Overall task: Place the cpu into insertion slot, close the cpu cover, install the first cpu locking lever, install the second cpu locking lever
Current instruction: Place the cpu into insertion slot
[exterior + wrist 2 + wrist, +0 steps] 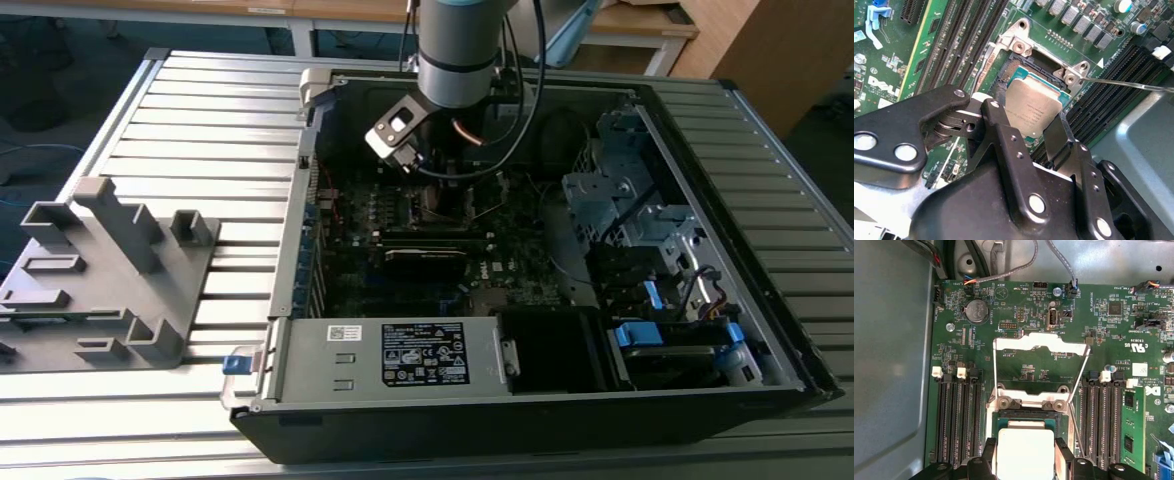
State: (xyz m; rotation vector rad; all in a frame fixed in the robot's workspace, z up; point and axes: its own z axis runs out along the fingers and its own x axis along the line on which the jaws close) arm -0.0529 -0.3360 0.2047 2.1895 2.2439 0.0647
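On the tabletop (200, 110), inside the computer case (534, 425), the cpu (1035, 99) is clamped by the end effector (1023, 114) at the insertion slot (1024, 62).

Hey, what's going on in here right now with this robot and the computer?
The robot arm is reaching down into an open computer case. Its tool grips the cpu by two opposite edges, right over the insertion slot on the motherboard. The chip looks level but not seated yet. The cpu cover is swung open, so nothing is closed or locked.
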